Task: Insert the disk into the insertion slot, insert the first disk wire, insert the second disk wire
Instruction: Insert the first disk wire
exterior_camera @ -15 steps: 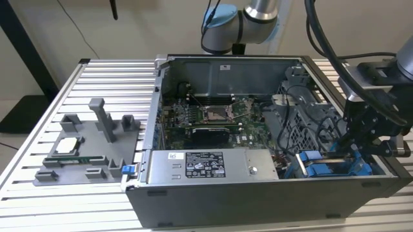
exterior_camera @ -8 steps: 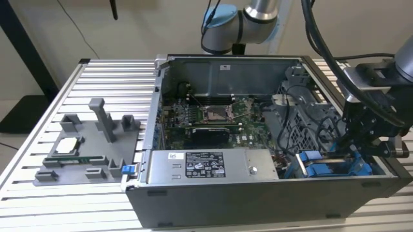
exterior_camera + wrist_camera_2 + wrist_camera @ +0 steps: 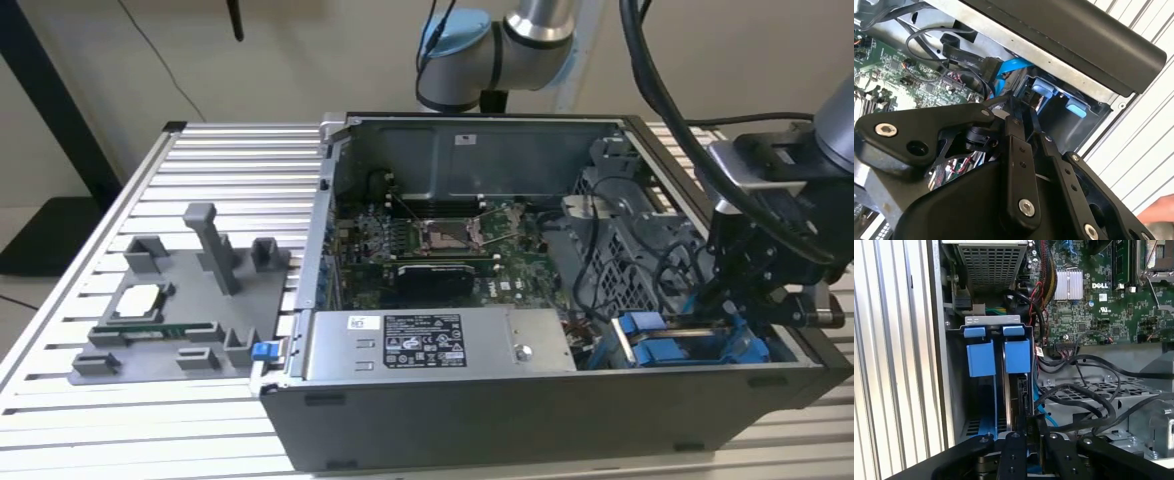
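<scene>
In the first wrist view the end effector (image 3: 1030,434) appears pinched onto the near edge of the disk (image 3: 1017,395). The disk stands on edge, its long axis running straight ahead, partly seated in the insertion slot (image 3: 979,359).

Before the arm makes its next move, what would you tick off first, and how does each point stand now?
1. Gripper lined up over the insertion slot: ok.
2. What looks like the disk, edge-on between the blue rails, fully seated: cannot tell.
3. Black cables beside the slot, not across its opening: ok.
4. What the gripper holds: cannot tell.
5. Computer case open toward the arm: ok.
</scene>
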Controlling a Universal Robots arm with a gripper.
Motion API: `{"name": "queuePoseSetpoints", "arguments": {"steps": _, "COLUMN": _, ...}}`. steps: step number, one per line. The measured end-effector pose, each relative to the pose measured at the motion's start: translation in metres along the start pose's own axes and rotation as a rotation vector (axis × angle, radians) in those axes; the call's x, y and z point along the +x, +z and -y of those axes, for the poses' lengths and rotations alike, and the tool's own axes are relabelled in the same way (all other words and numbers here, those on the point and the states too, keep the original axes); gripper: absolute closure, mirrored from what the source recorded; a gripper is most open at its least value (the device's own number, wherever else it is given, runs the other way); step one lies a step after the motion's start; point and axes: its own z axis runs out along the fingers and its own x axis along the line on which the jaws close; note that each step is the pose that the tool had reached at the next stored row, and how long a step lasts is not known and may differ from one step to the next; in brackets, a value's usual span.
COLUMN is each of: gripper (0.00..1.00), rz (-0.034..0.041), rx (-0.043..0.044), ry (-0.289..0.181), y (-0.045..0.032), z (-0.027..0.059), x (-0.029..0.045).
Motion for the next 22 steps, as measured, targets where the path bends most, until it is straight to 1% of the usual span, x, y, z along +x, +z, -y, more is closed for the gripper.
{"name": "queuePoseSetpoints", "arguments": {"steps": 7, "gripper": 1.00, "rz": -0.0009, "rx": 0.0001, "ry": 0.000, "y": 0.0039, "z": -0.0001, "x": 0.0005}}
{"name": "queuePoseSetpoints", "arguments": {"steps": 10, "gripper": 1.00, "rz": -0.0030, "rx": 0.0002, "ry": 0.000, "y": 0.0060, "z": -0.0001, "x": 0.0008}}
{"name": "queuePoseSetpoints", "arguments": {"steps": 12, "gripper": 1.00, "rz": -0.0022, "rx": 0.0001, "ry": 0.000, "y": 0.0068, "z": -0.0001, "x": 0.0008}}
{"name": "queuePoseSetpoints", "arguments": {"steps": 13, "gripper": 0.00, "rz": -0.0013, "rx": -0.0001, "ry": 0.000, "y": 0.0074, "z": -0.0002, "x": 0.0010}}
{"name": "queuePoseSetpoints", "arguments": {"steps": 16, "gripper": 0.00, "rz": -0.0020, "rx": -0.0001, "ry": 0.000, "y": 0.0069, "z": -0.0002, "x": 0.0009}}
{"name": "queuePoseSetpoints", "arguments": {"steps": 17, "gripper": 0.00, "rz": -0.0020, "rx": -0.0013, "ry": 0.000, "y": 0.0055, "z": -0.0002, "x": 0.0007}}
{"name": "queuePoseSetpoints", "arguments": {"steps": 22, "gripper": 0.00, "rz": -0.0025, "rx": -0.0069, "ry": 0.003, "y": -0.0091, "z": 0.0001, "x": -0.0011}}
